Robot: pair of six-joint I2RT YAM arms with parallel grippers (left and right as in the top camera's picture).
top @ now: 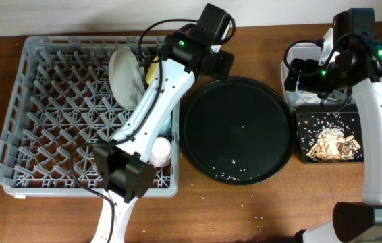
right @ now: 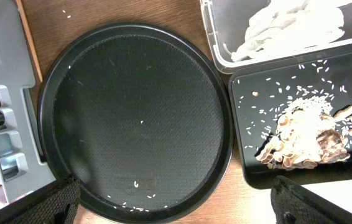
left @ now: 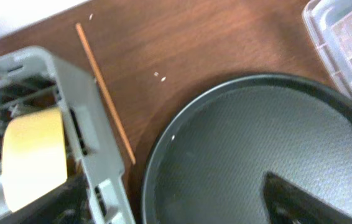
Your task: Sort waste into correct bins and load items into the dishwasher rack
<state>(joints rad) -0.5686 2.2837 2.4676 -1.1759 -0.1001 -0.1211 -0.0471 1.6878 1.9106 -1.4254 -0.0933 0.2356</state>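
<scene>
The grey dishwasher rack [top: 56, 115] holds the pale plate [top: 125, 75], the yellow bowl [top: 152, 71] and a pale cup [top: 160, 150]. One wooden chopstick [left: 104, 93] lies on the table between the rack and the round tray; it also shows in the right wrist view [right: 30, 37]. My left gripper [left: 170, 186] is open and empty above the round tray's back left edge. My right gripper [right: 173, 186] is open and empty near the clear tub [top: 292, 57], which holds white napkins [right: 288, 25]. The black rectangular tray [top: 312, 121] holds food scraps and rice [right: 306, 134]. The foil wrapper is out of view.
A large round black tray [top: 237, 129] lies between the rack and the bins, with a few rice grains [right: 135, 205] on it. Loose grains lie on the table in front of it [top: 248, 199]. My left arm crosses over the rack's right side.
</scene>
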